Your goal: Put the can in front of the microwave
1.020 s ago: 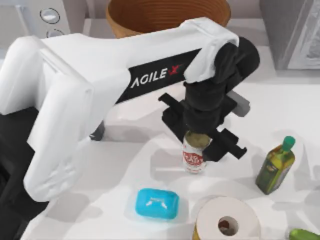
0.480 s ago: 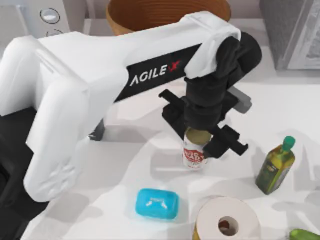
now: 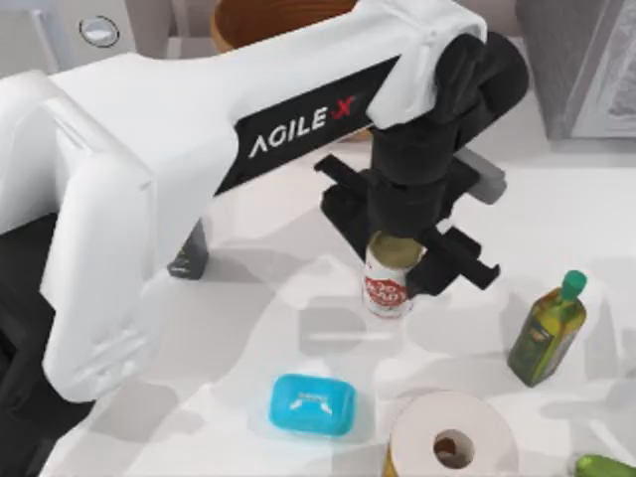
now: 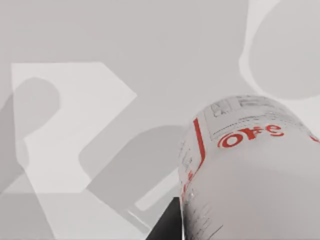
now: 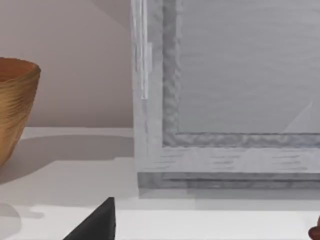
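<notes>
Can [image 3: 387, 289] in left claw [image 3: 402, 260], higher.

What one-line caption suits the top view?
Left gripper grips the can at mid-table, between a blue soap bar and an olive-oil bottle.

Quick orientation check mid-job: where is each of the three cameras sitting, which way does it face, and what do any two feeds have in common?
Top view: above the table, looking down; the left arm reaches to the can, left gripper around it.
Left wrist view: on the left arm, looking down along the can to the tabletop; a dark finger edge shows.
Right wrist view: on the right arm, facing the darker grey appliance and wooden bowl; one dark finger tip shows.
Shared: top and left wrist views show the can.
</notes>
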`<state>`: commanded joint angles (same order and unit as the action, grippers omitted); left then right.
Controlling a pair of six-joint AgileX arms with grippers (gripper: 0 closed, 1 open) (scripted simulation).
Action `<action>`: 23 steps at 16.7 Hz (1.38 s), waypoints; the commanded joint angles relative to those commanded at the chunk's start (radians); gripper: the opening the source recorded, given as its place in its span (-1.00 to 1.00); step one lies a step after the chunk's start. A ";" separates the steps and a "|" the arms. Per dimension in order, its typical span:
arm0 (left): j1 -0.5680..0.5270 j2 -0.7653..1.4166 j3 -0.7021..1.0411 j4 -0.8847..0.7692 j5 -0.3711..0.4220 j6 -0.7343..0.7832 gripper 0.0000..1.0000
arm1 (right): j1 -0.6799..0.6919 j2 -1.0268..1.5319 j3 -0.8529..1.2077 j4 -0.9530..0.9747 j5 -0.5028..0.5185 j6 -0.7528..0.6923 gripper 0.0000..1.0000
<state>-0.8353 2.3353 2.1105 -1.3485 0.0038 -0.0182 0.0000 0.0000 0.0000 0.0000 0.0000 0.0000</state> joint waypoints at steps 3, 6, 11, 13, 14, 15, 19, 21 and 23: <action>0.036 -0.017 0.020 0.003 -0.006 0.030 -1.00 | 0.000 0.000 0.000 0.000 0.000 0.000 1.00; 0.165 -0.068 0.061 0.014 -0.021 0.123 -1.00 | 0.000 0.000 0.000 0.000 0.000 0.000 1.00; 0.567 -0.144 0.028 0.038 -0.033 0.277 -1.00 | 0.000 0.000 0.000 0.000 0.000 0.000 1.00; 0.731 -0.163 -0.041 0.050 -0.029 0.285 -1.00 | 0.000 0.000 0.000 0.000 0.000 0.000 1.00; 0.799 -0.169 -0.081 0.054 -0.025 0.277 -1.00 | 0.000 0.000 0.000 0.000 0.000 0.000 1.00; 0.857 -0.171 -0.119 0.058 -0.021 0.264 -1.00 | 0.000 0.000 0.000 0.000 0.000 0.000 1.00; 0.989 -0.166 -0.221 0.065 -0.004 0.211 -1.00 | 0.000 0.000 0.000 0.000 0.000 0.000 1.00; 0.995 -0.165 -0.226 0.066 -0.002 0.207 -1.00 | 0.000 0.000 0.000 0.000 0.000 0.000 1.00; 0.995 -0.165 -0.226 0.066 -0.002 0.207 -1.00 | 0.000 0.000 0.000 0.000 0.000 0.000 1.00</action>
<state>0.1600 2.1704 1.8842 -1.2827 0.0015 0.1890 0.0000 0.0000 0.0000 0.0000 0.0000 0.0000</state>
